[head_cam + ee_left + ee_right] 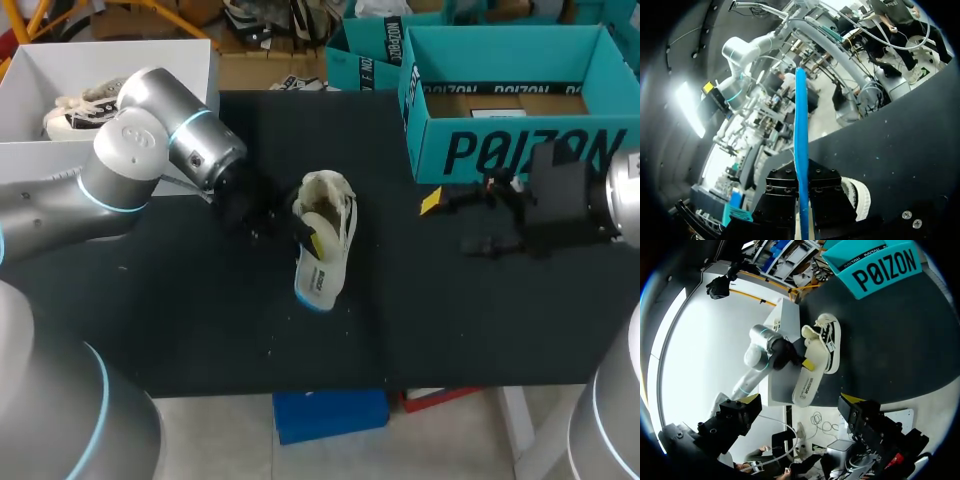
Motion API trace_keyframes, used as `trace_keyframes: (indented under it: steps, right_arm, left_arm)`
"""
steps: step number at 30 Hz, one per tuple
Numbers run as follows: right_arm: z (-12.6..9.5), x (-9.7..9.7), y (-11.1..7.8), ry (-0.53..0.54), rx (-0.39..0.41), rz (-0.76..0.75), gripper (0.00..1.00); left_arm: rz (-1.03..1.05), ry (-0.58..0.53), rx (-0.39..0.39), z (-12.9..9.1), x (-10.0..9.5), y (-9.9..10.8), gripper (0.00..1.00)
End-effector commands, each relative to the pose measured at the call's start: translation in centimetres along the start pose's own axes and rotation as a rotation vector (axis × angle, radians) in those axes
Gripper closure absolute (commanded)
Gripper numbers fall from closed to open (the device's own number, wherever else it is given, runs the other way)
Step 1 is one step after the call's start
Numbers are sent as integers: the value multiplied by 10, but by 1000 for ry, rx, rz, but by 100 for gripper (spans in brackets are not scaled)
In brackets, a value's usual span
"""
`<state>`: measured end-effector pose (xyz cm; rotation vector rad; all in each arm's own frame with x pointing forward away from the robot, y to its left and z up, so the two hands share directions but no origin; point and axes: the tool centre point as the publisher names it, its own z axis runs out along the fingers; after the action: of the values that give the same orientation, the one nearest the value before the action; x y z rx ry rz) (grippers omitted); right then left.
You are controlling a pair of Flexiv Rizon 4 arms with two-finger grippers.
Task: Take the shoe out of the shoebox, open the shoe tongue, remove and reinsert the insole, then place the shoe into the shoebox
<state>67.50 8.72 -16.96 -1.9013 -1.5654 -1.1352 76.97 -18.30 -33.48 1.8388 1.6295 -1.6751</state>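
1. The white insole, blue along its edge, lies over the sneaker at mid-table, reaching toward 6 o'clock. Whether its far end is inside the shoe cannot be made out.
2. The left gripper comes in from the sneaker's 9 o'clock and pinches the insole. The left wrist view shows the insole edge-on between narrow jaws.
3. The right gripper rests at 3 o'clock, well apart, jaws wide with nothing between them.
4. The teal shoebox stands at 2 o'clock, its right end cut off.
5. A white box at 10 o'clock holds another sneaker, half hidden by the left arm.
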Motion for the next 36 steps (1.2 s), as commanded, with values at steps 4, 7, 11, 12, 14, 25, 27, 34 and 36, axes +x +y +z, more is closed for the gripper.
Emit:
trace_keyframes:
  steps: [4,7,11,12,14,25,27,34,36]
  right_arm:
    - [0,0,0,-1,0,0,0]
    - [0,0,0,-1,0,0,0]
    - [0,0,0,-1,0,0,0]
    - [0,0,0,-1,0,0,0]
    - [0,0,0,-1,0,0,0]
    - [0,0,0,-1,0,0,0]
    - [0,0,0,-1,0,0,0]
    - [0,0,0,-1,0,0,0]
    - [0,0,0,-1,0,0,0]
  left_arm:
    - [-20,2,-10,8,9,-25,100]
    - [-39,2,-5,11,16,-27,100]
    - [-56,-5,8,15,24,-29,100]
    - [-57,-4,8,16,25,-29,100]
    - [-61,-6,15,17,27,-27,100]
    - [-43,11,7,7,17,5,100]
    - [-43,7,9,5,16,10,100]
    - [-33,-15,35,3,9,16,100]
    - [-33,-28,67,5,10,17,100]
